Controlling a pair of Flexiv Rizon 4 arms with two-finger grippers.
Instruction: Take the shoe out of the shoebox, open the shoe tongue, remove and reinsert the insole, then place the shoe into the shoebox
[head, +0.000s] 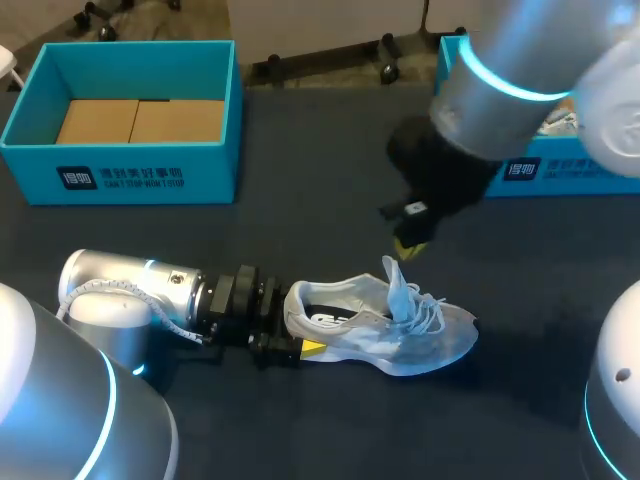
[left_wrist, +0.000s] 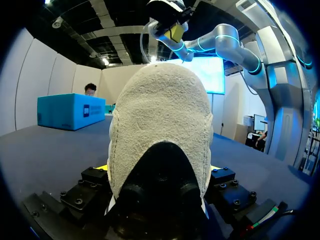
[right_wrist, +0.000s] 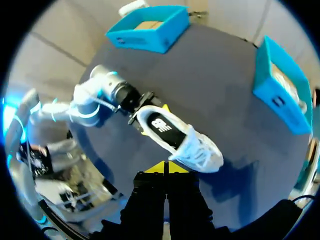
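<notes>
- Head view, nearest me: my left gripper (head: 290, 346) comes in from 9 o'clock and is clamped on the heel of the pale grey running shoe (head: 420, 345). The shoe lies on its sole on the dark table (head: 300, 430), toe toward 3 o'clock.
- Left wrist view agrees: the textured heel fills the gap, and it is pressed from both sides.
- On the shoe, the tongue (head: 396, 285) stands upright, the laces (head: 432, 312) lie slack, and the dark insole (head: 335, 318) shows bare in the collar.
- My right gripper (head: 411, 246) hangs just above the tongue, at the shoe's 12 o'clock, apparently not touching it. In the right wrist view its yellow tips are pressed together with nothing between them.
- I judge the tongue opened and the insole next. I'd hold the heel firm, part the right fingers, and drop into the collar behind the tongue. Then I'd pinch the insole's heel edge and peel it up and back toward 9 o'clock, not straight up, so the shoe doesn't lift.
- Writing: a white logo sits on the insole; I leave it unread.
- Farther off, an open teal shoebox (head: 120, 180) sits at 10 o'clock with a cardboard liner and a dark label of white print. A second teal box (head: 540, 172) at 2 o'clock is similarly labelled.
</notes>
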